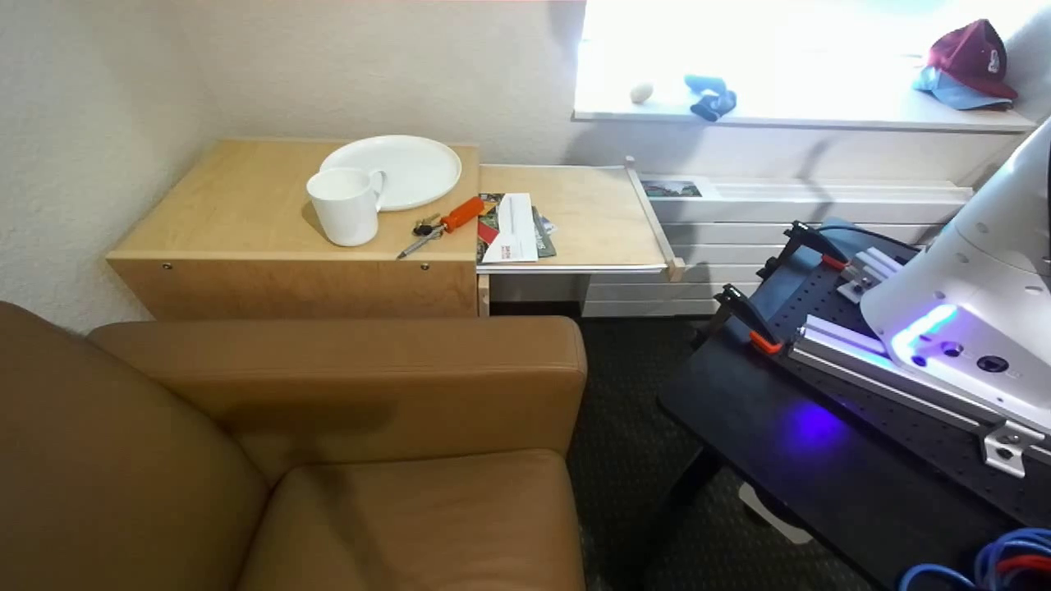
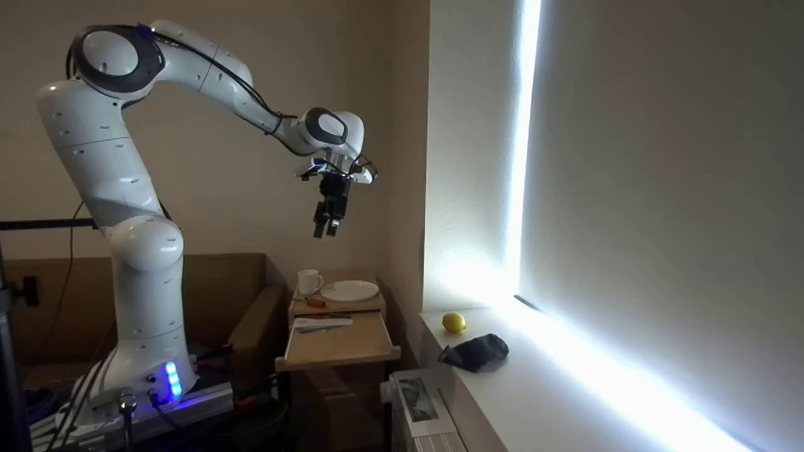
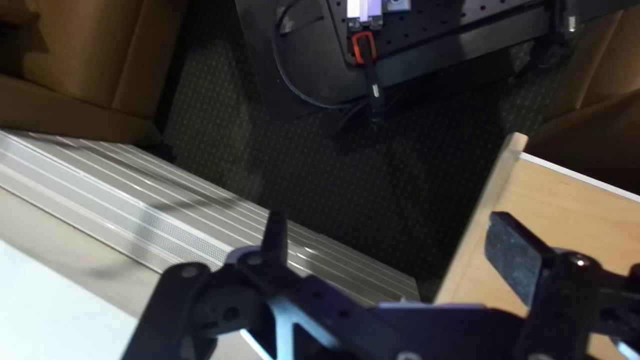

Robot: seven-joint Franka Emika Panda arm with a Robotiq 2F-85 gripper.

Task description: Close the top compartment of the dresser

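The dresser [image 1: 246, 197] is a light tan cabinet, also seen at the back of an exterior view [image 2: 361, 306]. Its top compartment [image 1: 595, 217] is pulled well out in both exterior views [image 2: 345, 345]. Flat papers [image 1: 516, 230] lie in it near the dresser body. My gripper [image 2: 325, 229] is open and empty, pointing down, high above the drawer in an exterior view. In the wrist view my gripper [image 3: 387, 225] has its fingers wide apart, with the drawer [image 3: 570, 210] and its front edge at the right, behind one finger. Contact with the drawer is not visible.
A white mug [image 1: 349, 217], a white plate [image 1: 415, 172] and an orange screwdriver [image 1: 464, 213] lie on the dresser top. A brown armchair [image 1: 394, 353], a white radiator [image 1: 821, 213] and a black table [image 1: 739, 419] surround the drawer. A lemon [image 2: 454, 322] sits on the windowsill.
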